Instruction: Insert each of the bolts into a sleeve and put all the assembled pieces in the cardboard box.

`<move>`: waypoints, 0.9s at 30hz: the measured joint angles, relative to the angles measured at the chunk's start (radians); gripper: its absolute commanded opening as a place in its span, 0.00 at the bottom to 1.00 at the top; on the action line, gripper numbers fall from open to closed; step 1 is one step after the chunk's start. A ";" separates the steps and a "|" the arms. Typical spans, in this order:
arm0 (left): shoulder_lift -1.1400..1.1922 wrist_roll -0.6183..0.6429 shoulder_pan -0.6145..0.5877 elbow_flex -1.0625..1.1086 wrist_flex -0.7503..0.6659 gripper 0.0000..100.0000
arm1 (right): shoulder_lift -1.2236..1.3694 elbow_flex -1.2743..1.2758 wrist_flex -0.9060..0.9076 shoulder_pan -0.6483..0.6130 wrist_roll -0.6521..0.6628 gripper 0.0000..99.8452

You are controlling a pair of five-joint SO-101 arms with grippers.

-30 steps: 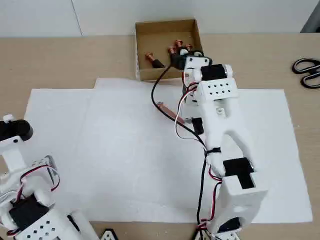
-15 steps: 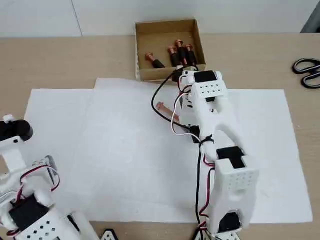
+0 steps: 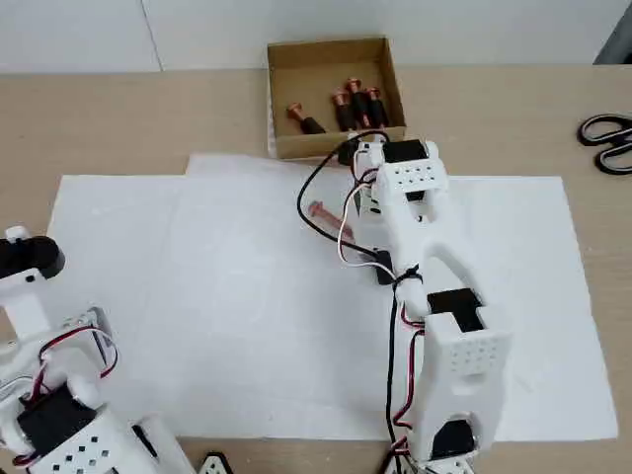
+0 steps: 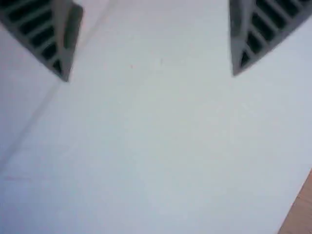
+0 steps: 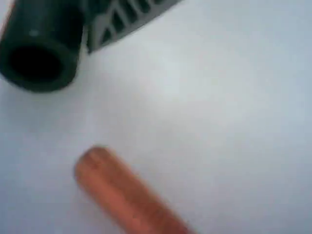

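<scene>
The cardboard box [image 3: 331, 45] at the table's far edge holds several assembled pieces [image 3: 346, 104], each a copper bolt in a black sleeve. My right gripper [image 3: 365, 190] hangs low over the white paper just in front of the box. In the right wrist view one of its fingers [image 5: 122, 19] shows beside a black sleeve [image 5: 39, 53] with its hollow end toward the camera. The gripper is closed on the sleeve and holds it. A bare copper bolt [image 3: 324, 212] [image 5: 126, 195] lies on the paper close by. My left gripper [image 4: 148, 73] stands open over bare paper at the near left.
A large white paper sheet [image 3: 217, 296] covers the middle of the table. Black scissors [image 3: 607, 138] lie at the far right on the wood. The left arm's body [image 3: 49, 395] fills the near left corner. Black and red cables trail along the right arm.
My right gripper has pulled back from over the box to the paper in front of it, leaving one more assembled piece inside. The left arm has not moved.
</scene>
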 measured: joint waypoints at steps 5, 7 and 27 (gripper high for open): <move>0.000 0.000 0.000 0.000 0.000 0.20 | 0.000 0.000 0.032 0.000 0.000 0.23; 0.000 0.000 0.000 0.000 0.000 0.20 | 0.000 0.000 0.037 0.000 0.000 0.23; 0.000 0.000 0.000 0.000 0.000 0.20 | 0.097 -0.015 -0.011 -0.057 0.000 0.21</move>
